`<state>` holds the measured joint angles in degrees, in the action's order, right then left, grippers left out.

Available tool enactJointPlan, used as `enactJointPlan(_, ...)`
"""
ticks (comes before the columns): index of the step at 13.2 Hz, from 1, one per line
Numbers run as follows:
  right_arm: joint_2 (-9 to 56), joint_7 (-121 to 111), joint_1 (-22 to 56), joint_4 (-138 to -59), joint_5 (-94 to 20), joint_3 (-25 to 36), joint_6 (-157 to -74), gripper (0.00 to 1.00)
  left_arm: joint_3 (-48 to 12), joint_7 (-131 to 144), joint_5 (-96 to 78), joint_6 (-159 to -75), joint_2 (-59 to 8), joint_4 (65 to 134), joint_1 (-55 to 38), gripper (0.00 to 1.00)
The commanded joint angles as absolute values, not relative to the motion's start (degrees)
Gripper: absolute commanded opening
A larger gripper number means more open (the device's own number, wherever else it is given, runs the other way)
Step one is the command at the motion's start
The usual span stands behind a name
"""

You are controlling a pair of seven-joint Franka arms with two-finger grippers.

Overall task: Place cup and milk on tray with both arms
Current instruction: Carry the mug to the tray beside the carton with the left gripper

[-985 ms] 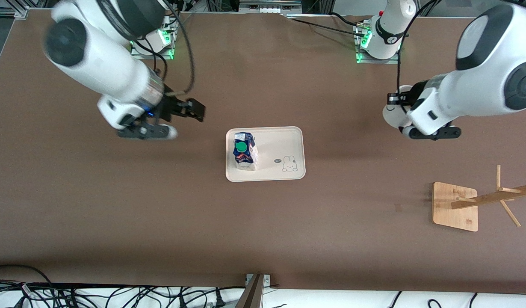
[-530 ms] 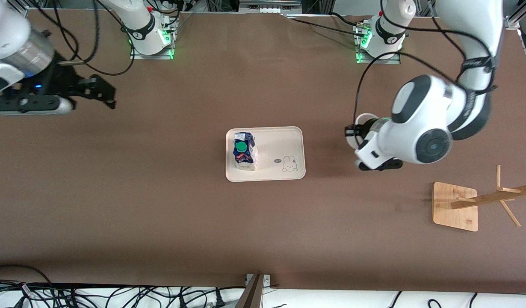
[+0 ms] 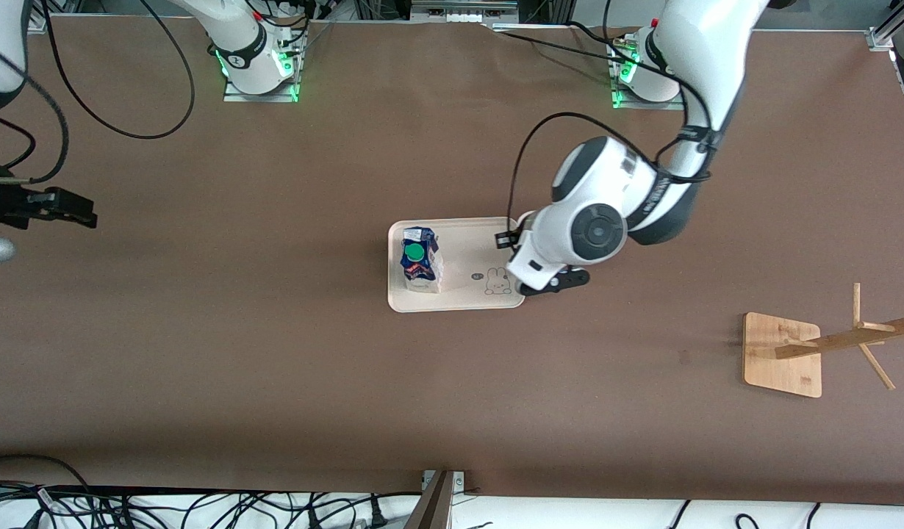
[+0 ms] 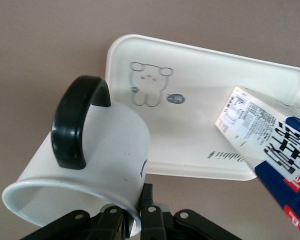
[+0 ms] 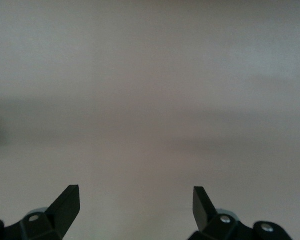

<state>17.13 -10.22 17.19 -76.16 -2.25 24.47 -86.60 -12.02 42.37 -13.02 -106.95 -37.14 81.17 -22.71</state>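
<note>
My left gripper (image 4: 135, 210) is shut on the rim of the cup (image 4: 90, 165), a white mug with a black handle (image 4: 75, 120), and holds it tilted in the air. The cup hangs over the edge of the cream tray (image 4: 190, 65) at the rabbit drawing. In the front view the left arm's wrist (image 3: 577, 235) covers the gripper and most of the cup at the tray's (image 3: 470, 250) edge toward the left arm's end. The milk (image 3: 419, 258) stands upright on the tray's other half and also shows in the left wrist view (image 4: 270, 140). My right gripper (image 3: 73, 209) is open and empty (image 5: 135, 200) over bare table.
A bamboo square base (image 3: 783, 355) with a wooden peg rack (image 3: 849, 339) stands toward the left arm's end, nearer the front camera than the tray. Cables lie past the table's near edge. Brown tabletop surrounds the tray.
My left arm has swung with the cup from the left arm's end of the table to the tray's edge. My right gripper has pulled away from the tray to the right arm's end.
</note>
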Motion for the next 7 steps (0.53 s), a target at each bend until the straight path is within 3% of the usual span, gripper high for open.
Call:
enactJointPlan(1, 14.3, -10.6, 6.6, -77.1, -1.3, 11.1, -87.8, 1.00, -11.3, 46.0, -13.7, -109.3, -43.1, 75.5, -25.9, 0.00)
enactJointPlan(3, 14.0, -10.5, -2.5, -77.0, -1.1, 1.3, -87.8, 1.00, -11.3, 46.4, -13.6, -109.6, -44.6, 75.3, -26.5, 0.00)
enactJointPlan(7, 13.9, -8.3, -2.8, -76.8, -1.1, 0.6, -87.3, 1.00, -11.2, 46.9, -13.4, -109.6, -47.2, 75.5, -26.9, 0.00)
